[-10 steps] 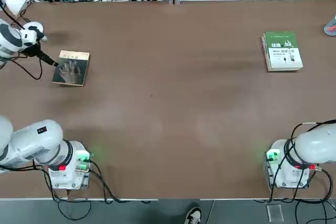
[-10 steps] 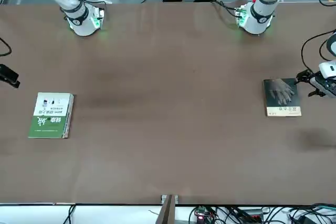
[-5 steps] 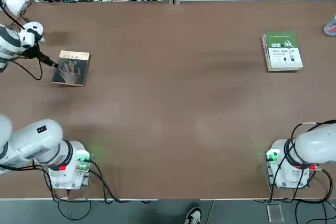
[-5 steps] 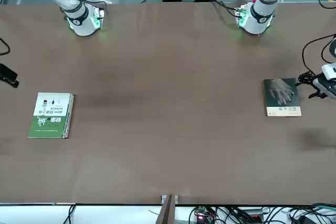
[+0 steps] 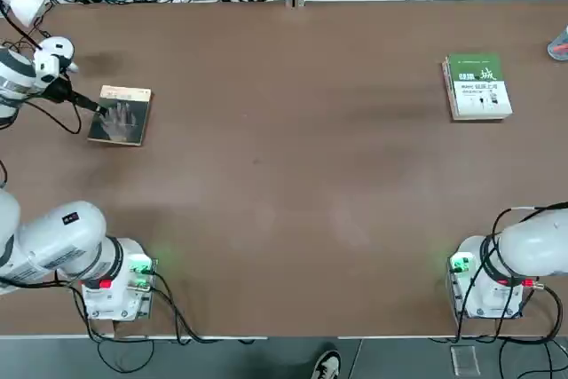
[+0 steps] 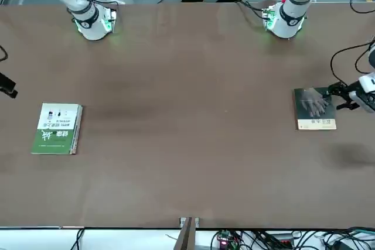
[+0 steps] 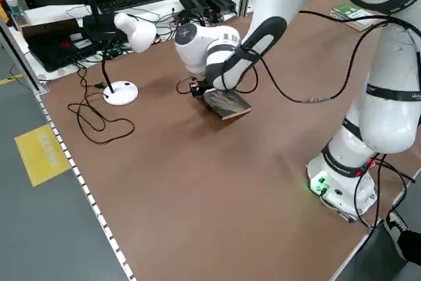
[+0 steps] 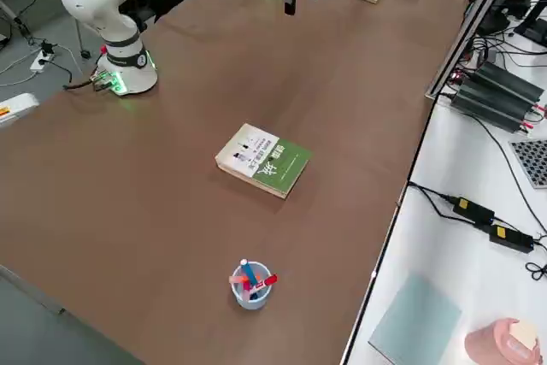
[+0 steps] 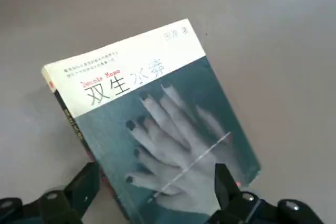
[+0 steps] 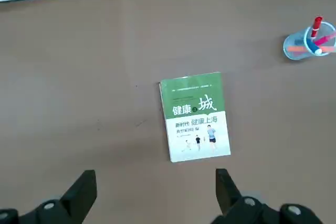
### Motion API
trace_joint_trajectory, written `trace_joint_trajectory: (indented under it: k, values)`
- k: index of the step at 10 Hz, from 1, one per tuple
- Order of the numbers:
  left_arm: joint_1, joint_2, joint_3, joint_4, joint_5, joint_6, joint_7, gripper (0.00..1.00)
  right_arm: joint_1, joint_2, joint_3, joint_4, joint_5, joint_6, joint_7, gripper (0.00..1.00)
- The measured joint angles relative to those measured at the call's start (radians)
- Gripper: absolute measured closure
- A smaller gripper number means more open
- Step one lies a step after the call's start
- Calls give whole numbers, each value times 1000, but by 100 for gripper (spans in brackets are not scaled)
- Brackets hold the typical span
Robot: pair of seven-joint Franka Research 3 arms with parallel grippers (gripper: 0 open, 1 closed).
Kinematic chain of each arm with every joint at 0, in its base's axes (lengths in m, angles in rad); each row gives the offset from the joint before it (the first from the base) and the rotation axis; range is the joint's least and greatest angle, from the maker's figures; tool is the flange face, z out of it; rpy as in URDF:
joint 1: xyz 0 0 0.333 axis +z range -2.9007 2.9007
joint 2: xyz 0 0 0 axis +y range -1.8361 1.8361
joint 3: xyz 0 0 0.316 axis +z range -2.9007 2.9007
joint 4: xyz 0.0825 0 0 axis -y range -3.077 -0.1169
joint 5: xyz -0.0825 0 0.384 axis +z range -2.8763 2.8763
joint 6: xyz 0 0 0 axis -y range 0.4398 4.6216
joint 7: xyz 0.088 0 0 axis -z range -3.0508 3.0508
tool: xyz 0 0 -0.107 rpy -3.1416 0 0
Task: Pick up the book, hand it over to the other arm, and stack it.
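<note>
The book (image 5: 121, 115) lies flat on the desk (image 5: 293, 175) at about ten o'clock in the top view, cover up. The left gripper (image 5: 91, 106) sits low at its outer edge, fingers (image 9: 86, 188) spread and released either side of a corner, likely to pinch that thin edge. The right gripper (image 10: 155, 195) hangs high with fingers released over the green-and-white book (image 5: 477, 86) at two o'clock, probably waiting for the handover.
</note>
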Motion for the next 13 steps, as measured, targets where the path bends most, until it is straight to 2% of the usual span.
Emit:
trace_joint_trajectory:
  k: [4, 13]
  values:
    - [15, 49, 3, 87, 0, -138, -115, 3, -41, 0, 28, 0, 0, 0, 0, 0]
    - [60, 123, 6, 128, 4, -148, -164, 3, -45, 0, 41, 0, 0, 0, 0, 0]
